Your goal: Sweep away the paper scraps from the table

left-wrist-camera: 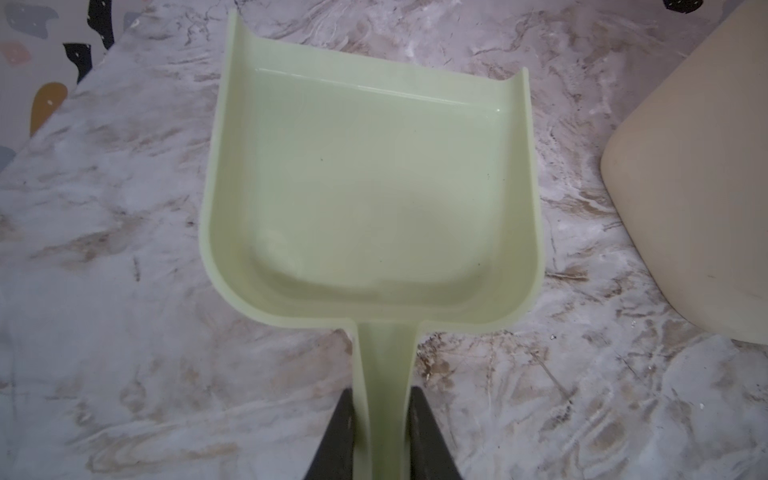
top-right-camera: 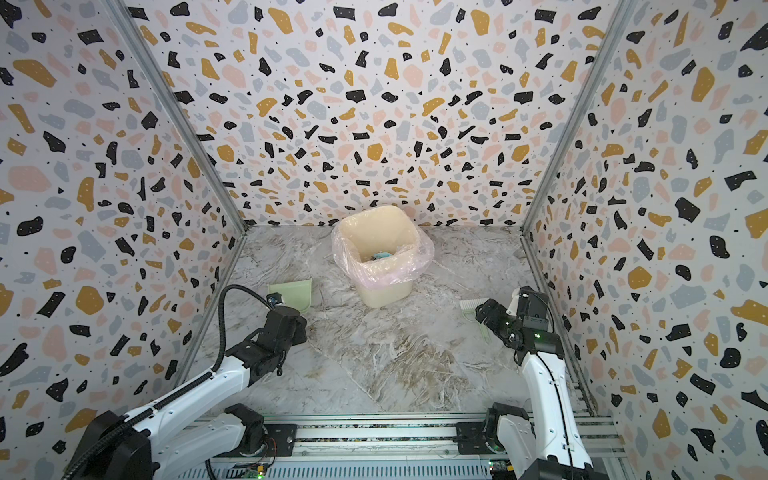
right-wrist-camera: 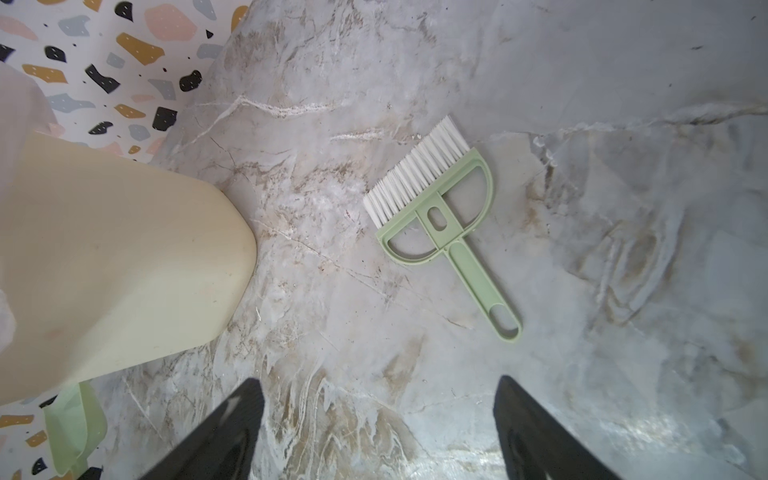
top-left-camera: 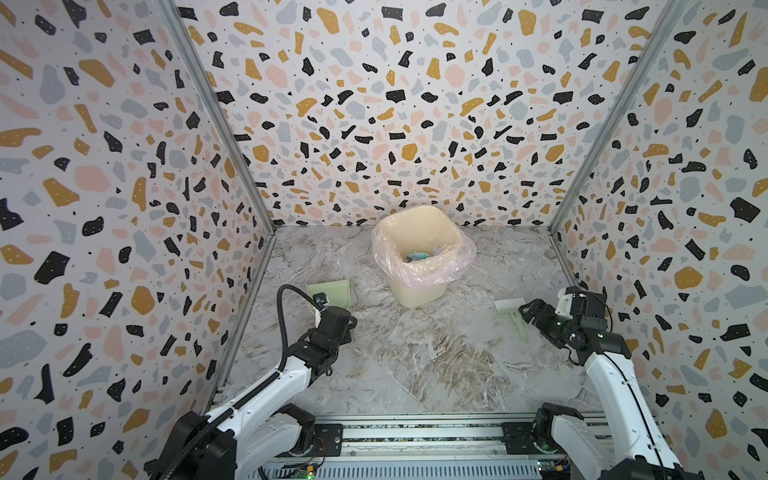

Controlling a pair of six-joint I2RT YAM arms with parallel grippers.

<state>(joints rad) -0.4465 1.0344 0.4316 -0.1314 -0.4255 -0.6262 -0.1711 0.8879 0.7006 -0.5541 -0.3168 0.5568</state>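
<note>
My left gripper (left-wrist-camera: 384, 432) clamped the handle of the dustpan (left-wrist-camera: 370, 187) on the left. My right gripper (right-wrist-camera: 378, 415) stood released, the brush (right-wrist-camera: 436, 208) lying free just beyond it near the right edge of the table (top-left-camera: 415, 365). The paper scraps (top-left-camera: 417, 256) sat inside the lined bin (top-left-camera: 415, 291) by the far edge, with open marble between the arms.

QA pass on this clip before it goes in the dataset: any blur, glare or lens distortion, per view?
Both top views: sharp, evenly lit, but the wide-angle lens splays the walls outward. Left wrist view: soft overall, with a thin glare line along the dustpan lip. Right wrist view: brush crisp, near fingers blurred, bright sheen on the table.
</note>
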